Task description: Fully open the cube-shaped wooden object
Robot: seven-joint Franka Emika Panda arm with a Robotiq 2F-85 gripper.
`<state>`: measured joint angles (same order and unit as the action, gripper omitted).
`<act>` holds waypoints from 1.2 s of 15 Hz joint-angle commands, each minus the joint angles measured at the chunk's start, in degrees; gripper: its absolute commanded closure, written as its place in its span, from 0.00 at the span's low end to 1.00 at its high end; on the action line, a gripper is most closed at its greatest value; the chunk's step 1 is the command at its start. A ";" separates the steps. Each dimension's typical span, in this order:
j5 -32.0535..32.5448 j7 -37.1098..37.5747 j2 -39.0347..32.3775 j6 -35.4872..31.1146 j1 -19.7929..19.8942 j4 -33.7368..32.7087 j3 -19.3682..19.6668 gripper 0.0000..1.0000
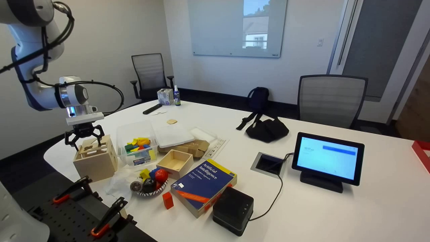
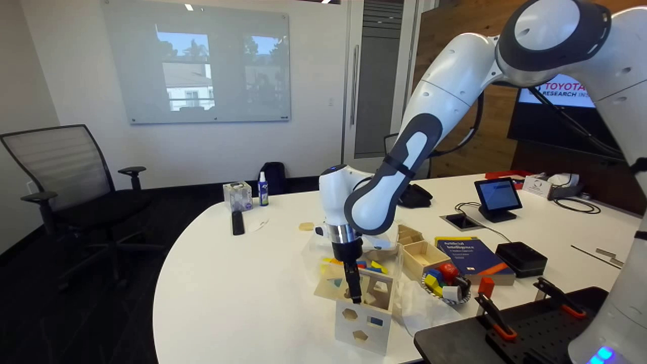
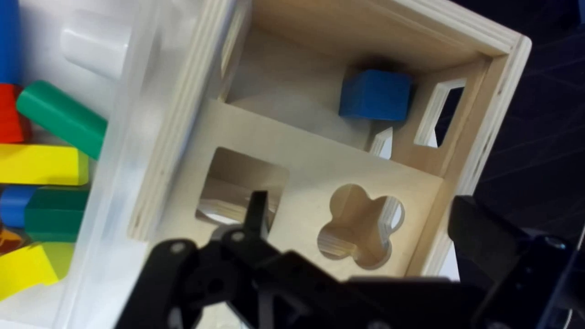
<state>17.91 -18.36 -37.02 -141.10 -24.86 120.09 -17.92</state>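
Observation:
The cube-shaped wooden object (image 1: 95, 166) stands upright on the table, with shape holes in its sides; it also shows in an exterior view (image 2: 361, 326). In the wrist view its flat lid panel (image 3: 299, 201), with a square and a clover hole, covers only part of the top. The rest is open, and a blue block (image 3: 377, 96) lies inside. My gripper (image 3: 361, 210) is open and points down at the lid, also seen in both exterior views (image 1: 88, 147) (image 2: 356, 301). One finger is at the square hole, the other by the outer wall; I cannot tell whether they touch.
A clear plastic bin (image 1: 121, 146) with coloured blocks stands right beside the cube. A flatter wooden box (image 1: 175, 164), a bowl (image 1: 154, 192) of toys, a book (image 1: 201, 185), a red block (image 1: 168, 200) and a black box (image 1: 231, 208) are nearby. Clamps (image 1: 109, 218) sit on the mounting plate.

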 commanded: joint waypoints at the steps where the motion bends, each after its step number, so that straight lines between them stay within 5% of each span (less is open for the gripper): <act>1: 2.95 2.97 -1.66 -0.80 -1.88 -2.15 1.74 0.00; 9: 5.05 0.03 -1.44 -1.14 -1.26 -2.35 0.43 0.00; 18: -0.80 -4.86 3.27 13.31 2.04 -3.04 -3.74 0.00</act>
<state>18.83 -21.54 -36.50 -133.12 -23.57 117.57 -20.55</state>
